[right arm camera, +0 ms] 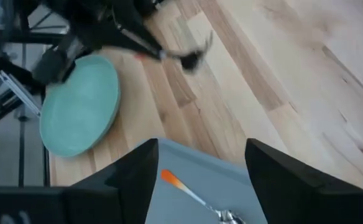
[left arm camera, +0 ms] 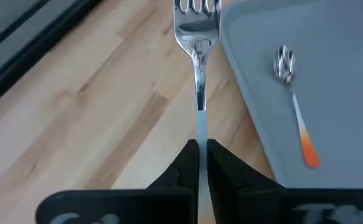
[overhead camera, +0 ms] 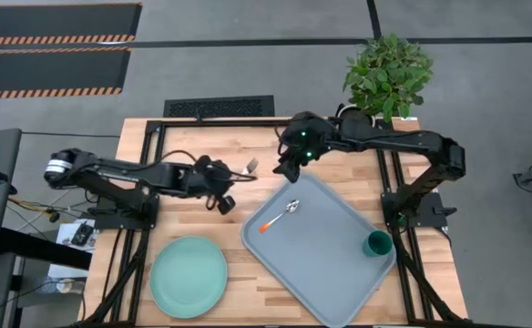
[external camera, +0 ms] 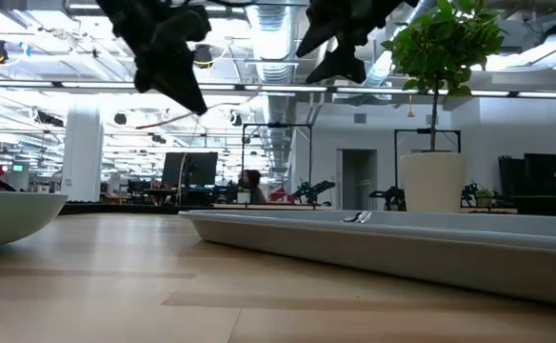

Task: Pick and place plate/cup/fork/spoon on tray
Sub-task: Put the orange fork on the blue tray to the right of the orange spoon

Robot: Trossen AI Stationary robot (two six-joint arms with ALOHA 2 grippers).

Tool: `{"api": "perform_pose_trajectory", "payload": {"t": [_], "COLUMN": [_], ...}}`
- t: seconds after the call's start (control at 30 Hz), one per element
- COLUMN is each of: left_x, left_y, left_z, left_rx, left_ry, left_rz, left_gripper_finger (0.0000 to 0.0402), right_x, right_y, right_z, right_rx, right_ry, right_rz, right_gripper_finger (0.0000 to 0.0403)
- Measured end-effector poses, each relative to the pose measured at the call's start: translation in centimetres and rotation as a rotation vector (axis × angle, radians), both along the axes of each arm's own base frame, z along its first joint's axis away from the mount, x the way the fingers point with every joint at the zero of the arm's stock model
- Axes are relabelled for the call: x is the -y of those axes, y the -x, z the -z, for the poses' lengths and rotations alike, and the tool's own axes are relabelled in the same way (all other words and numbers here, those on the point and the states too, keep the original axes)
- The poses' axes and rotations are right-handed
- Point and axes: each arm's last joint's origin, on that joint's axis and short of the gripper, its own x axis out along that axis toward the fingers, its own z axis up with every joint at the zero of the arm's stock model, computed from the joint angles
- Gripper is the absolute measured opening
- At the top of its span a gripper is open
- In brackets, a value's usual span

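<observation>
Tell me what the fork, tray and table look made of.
Fork: shiny silver metal, judging by its bright reflections. Tray: probably matte plastic, being evenly grey-blue with a moulded raised rim. Table: light wood, or a wood-look top, with visible grain and plank seams.

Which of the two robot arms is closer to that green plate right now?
The left. Its pincer, shut on the fork, hangs above the bare wood just beyond the plate. The right pincer, open, is farther off, over the tray's far corner.
</observation>
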Motion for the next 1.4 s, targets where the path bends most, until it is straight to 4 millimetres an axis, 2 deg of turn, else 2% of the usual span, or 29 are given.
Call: {"api": "perform_pose_trajectory", "payload": {"t": [0.27,0.43,0.57,1.07,1.17,1.4], "left_x": [0.8,1.5,1.7,1.8,1.8,1.8], "left_y": [-3.7,-4.7,-4.9,-5.1,-5.1,-5.2], "left_z": [0.8,0.2,-0.2,-0.3,-0.4,-0.4], "left_rx": [-0.123,-0.104,-0.092,-0.072,-0.064,-0.06], "left_ry": [-0.034,-0.056,-0.083,-0.082,-0.088,-0.098], "left_rz": [0.059,0.08,0.068,0.071,0.077,0.09], "left_gripper_finger": [0.0,0.0,0.0,0.0,0.0,0.0], "right_x": [0.0,0.0,0.0,0.4,0.4,0.5], "right_y": [-0.7,-1.3,-1.5,-1.8,-1.8,-1.8], "right_z": [1.1,2.0,2.5,2.1,2.1,2.1], "right_rx": [-0.036,-0.06,-0.084,-0.03,-0.03,-0.034], "right_ry": [-0.008,-0.006,-0.011,-0.008,-0.008,0.007], "right_rz": [-0.005,-0.015,-0.02,0.013,0.012,0.029], "right_gripper_finger": [0.0264,0.0261,0.026,0.0255,0.0239,0.0172]}}
